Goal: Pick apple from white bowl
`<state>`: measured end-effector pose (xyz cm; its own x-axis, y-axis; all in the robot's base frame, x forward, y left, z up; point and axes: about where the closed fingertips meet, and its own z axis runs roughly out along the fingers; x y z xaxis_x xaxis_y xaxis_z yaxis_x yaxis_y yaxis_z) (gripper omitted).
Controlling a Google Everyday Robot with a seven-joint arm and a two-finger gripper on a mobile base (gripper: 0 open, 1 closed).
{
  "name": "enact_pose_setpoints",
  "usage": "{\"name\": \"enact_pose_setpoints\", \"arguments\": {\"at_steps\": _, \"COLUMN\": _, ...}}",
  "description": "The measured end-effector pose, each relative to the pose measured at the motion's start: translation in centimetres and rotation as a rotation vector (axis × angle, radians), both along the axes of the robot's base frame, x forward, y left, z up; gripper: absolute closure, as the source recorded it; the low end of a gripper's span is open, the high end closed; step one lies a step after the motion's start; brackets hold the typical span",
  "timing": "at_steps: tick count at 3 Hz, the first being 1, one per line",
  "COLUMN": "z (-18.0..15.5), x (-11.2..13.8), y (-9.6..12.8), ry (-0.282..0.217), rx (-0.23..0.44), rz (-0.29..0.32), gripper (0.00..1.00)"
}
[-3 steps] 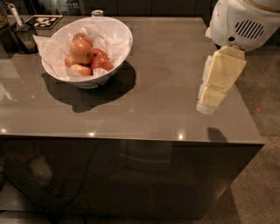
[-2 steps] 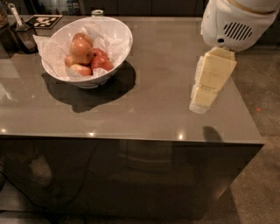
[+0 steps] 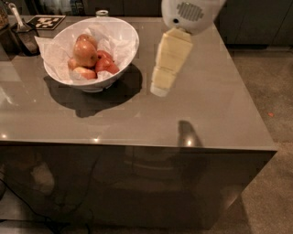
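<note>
The white bowl (image 3: 122, 33), lined with crumpled white paper, sits at the back left of the grey table (image 3: 215, 114). In it lies the apple (image 3: 85, 51), large and pale yellow-orange with a red blush, on top of smaller red apples (image 3: 106, 65). My gripper (image 3: 160, 87) hangs from the white arm (image 3: 188, 13) above the table, just right of the bowl and apart from it, its cream fingers pointing down and to the left. Nothing is in it.
A black tray with a utensil (image 3: 22, 32) and a black-and-white marker tag (image 3: 49, 22) stand at the back left corner. A small jar lid (image 3: 102, 13) shows behind the bowl. The table's right edge drops to a carpeted floor (image 3: 270, 91).
The arm and gripper have moved left across the table toward the bowl. The bowl and apples have not moved on the table.
</note>
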<state>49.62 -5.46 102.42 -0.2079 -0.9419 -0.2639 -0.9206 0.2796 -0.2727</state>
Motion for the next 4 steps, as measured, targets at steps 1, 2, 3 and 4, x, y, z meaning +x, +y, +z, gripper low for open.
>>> {"name": "enact_pose_setpoints", "arguments": {"at_steps": 1, "z": 0.5, "x": 0.1, "y": 0.4, "ry": -0.019, "rx": 0.011, "rz": 0.005, "gripper": 0.0}}
{"name": "enact_pose_setpoints", "arguments": {"at_steps": 2, "z": 0.2, "x": 1.2, "y": 2.0, "ry": -0.016, "rx": 0.065, "rz": 0.023, "gripper": 0.0}}
{"name": "enact_pose_setpoints", "arguments": {"at_steps": 3, "z": -0.3, "x": 3.8, "y": 5.1, "ry": 0.038, "rx": 0.138, "rz": 0.019, "gripper": 0.0}}
{"name": "enact_pose_setpoints", "arguments": {"at_steps": 4, "z": -0.1, "x": 6.4, "y": 7.9, "ry": 0.073, "rx": 0.18, "rz": 0.019, "gripper": 0.0}}
